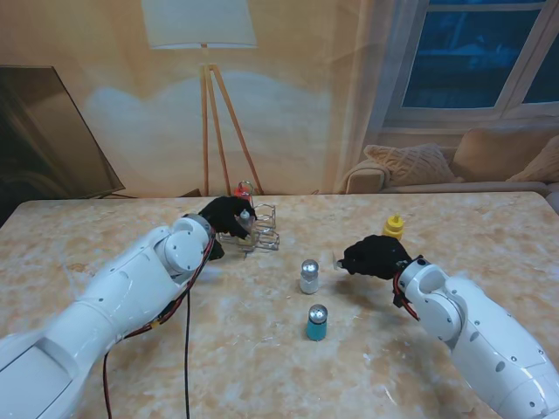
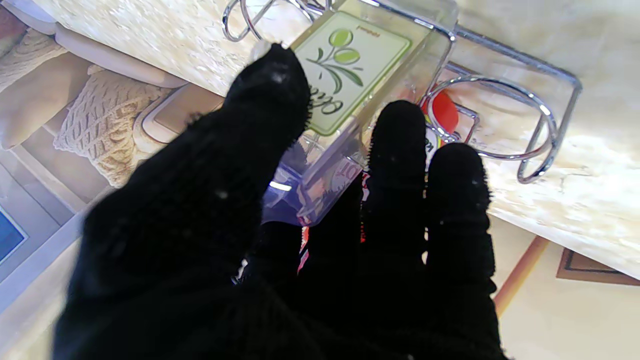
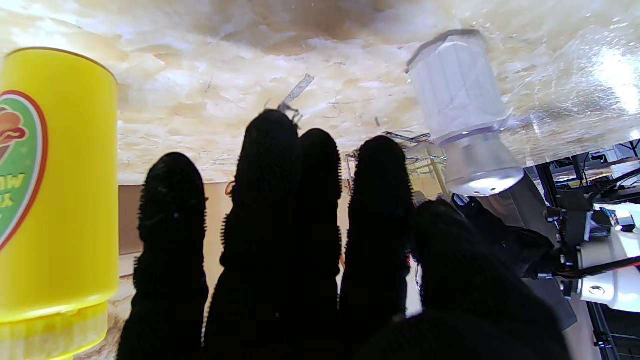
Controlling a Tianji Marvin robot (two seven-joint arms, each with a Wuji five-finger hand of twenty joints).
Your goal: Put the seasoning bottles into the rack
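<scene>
On the beige marble-patterned desk (image 1: 131, 227), the chrome wire rack with round ring holders (image 1: 265, 229) stands on the far side, left of centre. The black-gloved left hand (image 1: 229, 216) sits right at the rack, and the left wrist view shows its thumb and fingers (image 2: 400, 145) closed on a clear square bottle with a green olive label (image 2: 350, 75), which is tilted against the rack (image 2: 530, 115); whether the bottle's base is already seated in a ring cannot be told. A red-topped bottle (image 2: 444, 111) shows beside one ring just behind the clear bottle, and the stand view shows its red part (image 1: 242, 192) at the back of the rack. The black-gloved right hand (image 1: 374, 257) hovers low over the desk to the right of centre, holding nothing, its fingers (image 3: 270, 200) extended side by side with small gaps. A yellow squeeze bottle with a mustard label (image 1: 393, 228) stands just beyond that hand, close to its fingers in the right wrist view (image 3: 55, 190). A white shaker with a silver cap (image 1: 309, 277) stands upright just left of the right hand, apart from it, and also appears in the right wrist view (image 3: 465, 115). A teal shaker with a silver cap (image 1: 316, 323) stands upright nearer to the robot, near the white one but not touching it.
</scene>
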